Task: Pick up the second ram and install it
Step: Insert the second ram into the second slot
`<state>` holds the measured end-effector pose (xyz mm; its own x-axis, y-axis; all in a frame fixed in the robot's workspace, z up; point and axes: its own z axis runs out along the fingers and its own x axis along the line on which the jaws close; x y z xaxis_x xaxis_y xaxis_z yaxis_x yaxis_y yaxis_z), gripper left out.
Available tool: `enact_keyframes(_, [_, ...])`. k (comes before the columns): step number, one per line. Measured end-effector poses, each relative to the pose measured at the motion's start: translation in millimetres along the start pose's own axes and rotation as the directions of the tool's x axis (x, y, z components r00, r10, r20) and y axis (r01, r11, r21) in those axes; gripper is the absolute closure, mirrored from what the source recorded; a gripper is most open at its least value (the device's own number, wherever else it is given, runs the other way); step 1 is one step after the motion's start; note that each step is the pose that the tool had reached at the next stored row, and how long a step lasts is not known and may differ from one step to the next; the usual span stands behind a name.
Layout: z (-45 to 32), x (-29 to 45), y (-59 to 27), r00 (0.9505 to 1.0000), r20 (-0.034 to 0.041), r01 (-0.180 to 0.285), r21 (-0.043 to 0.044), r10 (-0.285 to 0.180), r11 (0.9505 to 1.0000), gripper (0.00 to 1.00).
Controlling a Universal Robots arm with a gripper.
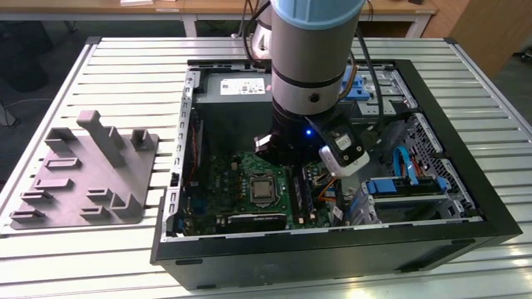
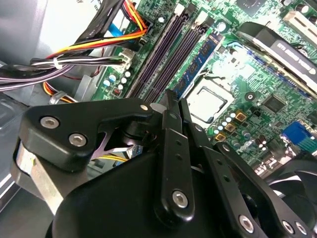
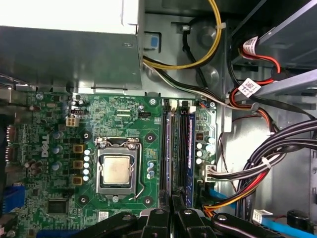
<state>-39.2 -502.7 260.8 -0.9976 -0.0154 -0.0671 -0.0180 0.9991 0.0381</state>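
Claw (image 2: 176, 99) with jaws pressed together, low over memory slots (image 2: 166, 54) beside CPU socket (image 2: 208, 101).

1. Slatted table (image 1: 124, 62): carries 1 grey moulded fixture (image 1: 91, 180) towards the exterior view's left and 1 open black computer case (image 1: 332, 255) beside it.
2. Case interior: green motherboard (image 3: 114, 106) lies flat on the case floor, with the CPU socket (image 3: 117, 171) near its middle.
3. Power supply (image 3: 64, 54): metal box adjoining the motherboard edge.
4. Wiring: a yellow cable (image 3: 213, 44) and black cable bundles (image 3: 277, 144) run alongside the board. A blue cable (image 1: 405, 163) crosses the drive bay.
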Motion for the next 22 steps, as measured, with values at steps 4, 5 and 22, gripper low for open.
enact_keyframes(4, [8.3, 0.5, -0.3, 1.0, 0.0, 0.0, 0.0, 0.0, 1.0, 0.86])
enact_keyframes(5, [9.2, 0.5, -0.3, 1.0, 0.0, 0.0, 0.0001, 0.0, 1.0, 0.86])
enact_keyframes(22, [17.0, 0.9, -0.6, 1.0, -0.0001, 0.0, 0.0049, 0.0, 1.0, 0.86])
